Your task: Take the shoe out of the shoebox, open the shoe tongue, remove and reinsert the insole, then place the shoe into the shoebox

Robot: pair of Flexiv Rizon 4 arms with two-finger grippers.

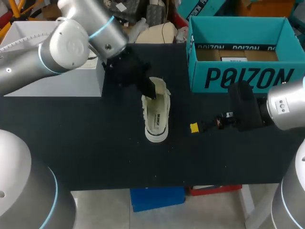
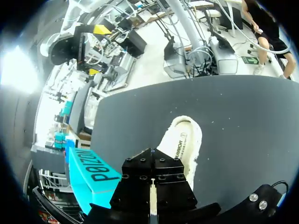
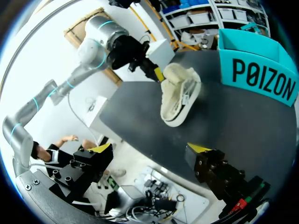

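Shoe [image 1: 157, 119] lies on surface [image 1: 95, 143] outside shoebox [image 1: 238, 76], toe end right under left gripper [image 1: 151, 91] (can't tell if clamped), heel ahead of it; right gripper [image 3: 149, 149] spread wide, empty, well apart, so IMO bring it in to pin heel before pulling anything, else shoe prob lifts.

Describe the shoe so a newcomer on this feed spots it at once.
On the black table, look left of the teal shoebox, near the middle. The shoe is the only cream-white thing there, with the left gripper at its far end.
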